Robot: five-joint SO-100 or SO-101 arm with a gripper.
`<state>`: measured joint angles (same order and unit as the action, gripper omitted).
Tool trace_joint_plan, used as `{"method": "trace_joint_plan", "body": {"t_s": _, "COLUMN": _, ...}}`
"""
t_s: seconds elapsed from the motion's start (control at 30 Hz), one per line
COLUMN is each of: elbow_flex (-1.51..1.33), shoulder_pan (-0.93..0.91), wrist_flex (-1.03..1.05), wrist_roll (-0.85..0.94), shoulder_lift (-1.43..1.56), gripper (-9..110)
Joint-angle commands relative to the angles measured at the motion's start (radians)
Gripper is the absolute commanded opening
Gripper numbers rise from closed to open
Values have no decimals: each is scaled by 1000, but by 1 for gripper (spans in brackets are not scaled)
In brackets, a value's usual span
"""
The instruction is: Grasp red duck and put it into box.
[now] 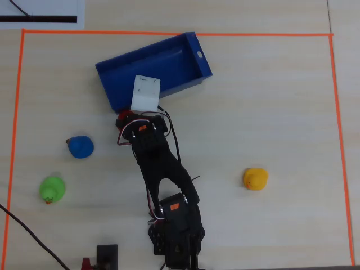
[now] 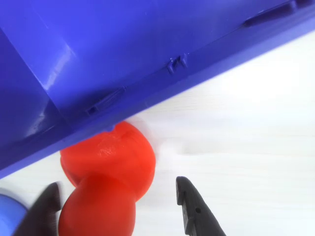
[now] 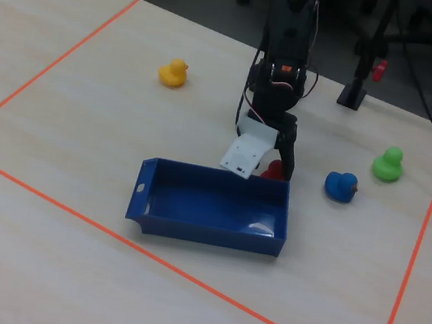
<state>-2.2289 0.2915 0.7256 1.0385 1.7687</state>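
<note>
The red duck (image 2: 106, 167) sits on the table right against the outer long wall of the dark-blue box (image 2: 123, 54). My gripper (image 2: 116, 187) is open and straddles the duck: the left finger (image 2: 44, 209) is close beside it, while the right finger (image 2: 189, 204) stands clear with a gap. From overhead, the red duck (image 1: 122, 117) peeks out at the box's (image 1: 169, 59) near-left corner, mostly hidden under the gripper (image 1: 126, 120). In the fixed view the duck (image 3: 271, 169) lies just behind the box (image 3: 209, 204), below the gripper (image 3: 275, 168).
A blue duck (image 1: 81, 146) lies close to the left of the arm, a green duck (image 1: 52, 188) further left and a yellow duck (image 1: 255, 179) to the right. Orange tape (image 1: 17, 112) frames the work area. A cable and small stand sit at the near edge.
</note>
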Motion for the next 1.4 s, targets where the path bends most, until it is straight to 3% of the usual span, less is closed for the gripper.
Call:
{"method": "trace_joint_plan", "body": {"t_s": 0.0, "elbow_flex": -5, "shoulder_pan": -5, "wrist_flex": -34, "wrist_roll": 14, "shoulder_lift": -3, "gripper": 18}}
{"method": "trace_joint_plan", "body": {"t_s": 0.07, "elbow_flex": -12, "shoulder_pan": -2, "wrist_flex": -48, "wrist_roll": 2, "shoulder_lift": -3, "gripper": 5}}
{"method": "trace_joint_plan", "body": {"t_s": 0.13, "elbow_flex": -17, "shoulder_pan": -3, "wrist_flex": -63, "wrist_roll": -12, "shoulder_lift": -3, "gripper": 0}}
{"method": "trace_joint_plan", "body": {"t_s": 0.33, "elbow_flex": 61, "shoulder_pan": -43, "wrist_flex": 43, "wrist_roll": -29, "shoulder_lift": 60, "gripper": 0}}
{"method": "trace_joint_plan", "body": {"t_s": 0.6, "elbow_flex": 525, "shoulder_pan": -163, "wrist_flex": 345, "wrist_roll": -25, "shoulder_lift": 249, "gripper": 0}}
{"method": "trace_joint_plan", "body": {"t_s": 0.77, "elbow_flex": 594, "shoulder_pan": -110, "wrist_flex": 278, "wrist_roll": -97, "shoulder_lift": 153, "gripper": 0}}
{"method": "trace_joint_plan", "body": {"t_s": 1.0, "elbow_flex": 488, "shoulder_pan": -107, "wrist_flex": -60, "wrist_roll": -127, "shoulder_lift": -51, "gripper": 0}}
{"method": "trace_joint_plan", "body": {"t_s": 1.2, "elbow_flex": 557, "shoulder_pan": -130, "wrist_flex": -77, "wrist_roll": -123, "shoulder_lift": -229, "gripper": 0}}
{"method": "trace_joint_plan", "body": {"t_s": 1.37, "elbow_flex": 632, "shoulder_pan": -163, "wrist_flex": 9, "wrist_roll": -129, "shoulder_lift": -305, "gripper": 14}}
